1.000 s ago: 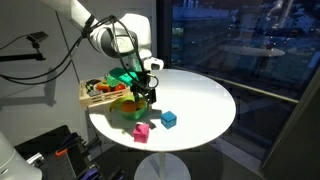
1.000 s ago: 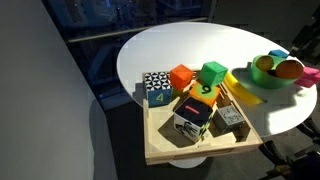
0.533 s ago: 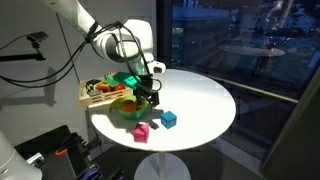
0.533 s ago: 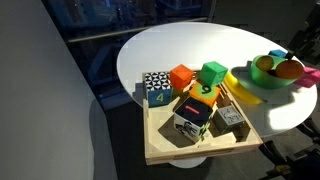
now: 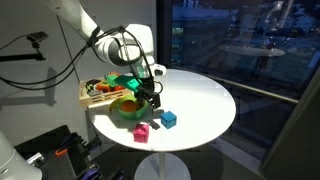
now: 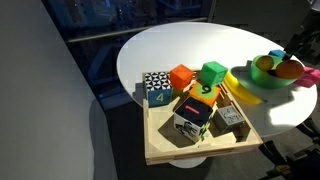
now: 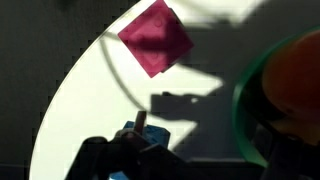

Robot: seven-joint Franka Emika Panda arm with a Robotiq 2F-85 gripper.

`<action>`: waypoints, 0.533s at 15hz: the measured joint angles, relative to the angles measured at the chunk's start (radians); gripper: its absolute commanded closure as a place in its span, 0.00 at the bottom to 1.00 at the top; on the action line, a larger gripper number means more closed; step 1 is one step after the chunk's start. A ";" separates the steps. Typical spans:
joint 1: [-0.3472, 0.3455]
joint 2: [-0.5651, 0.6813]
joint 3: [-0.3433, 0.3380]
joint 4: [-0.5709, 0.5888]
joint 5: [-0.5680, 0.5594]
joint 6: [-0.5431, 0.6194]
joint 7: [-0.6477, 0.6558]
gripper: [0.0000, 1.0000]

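My gripper [image 5: 152, 99] hangs over the round white table [image 5: 200, 95], between a green bowl [image 5: 125, 108] and a blue cube [image 5: 169, 119]. It looks open and empty. In the wrist view the gripper [image 7: 200, 135] shows as dark fingers at the bottom, with the blue cube [image 7: 150, 138] right by one finger. A pink cube [image 7: 155, 37] lies further off on the table and also shows in an exterior view [image 5: 142, 131]. The green bowl's rim [image 7: 243, 105] is at the right, with an orange fruit [image 7: 300, 65] in it.
A wooden tray [image 6: 160, 150] holds several coloured blocks near the table's edge, next to the green bowl [image 6: 250, 85] with fruit. The tray also shows in an exterior view [image 5: 90, 98]. Dark windows stand behind the table.
My gripper has moved slightly down and toward the blue cube, away from above the green bowl. The cubes and tray have not moved.
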 measured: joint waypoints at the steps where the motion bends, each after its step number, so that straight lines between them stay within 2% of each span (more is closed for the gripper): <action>1: 0.000 0.004 0.000 0.004 -0.002 0.000 0.003 0.00; 8: 0.000 0.034 -0.004 0.039 -0.014 0.000 0.038 0.00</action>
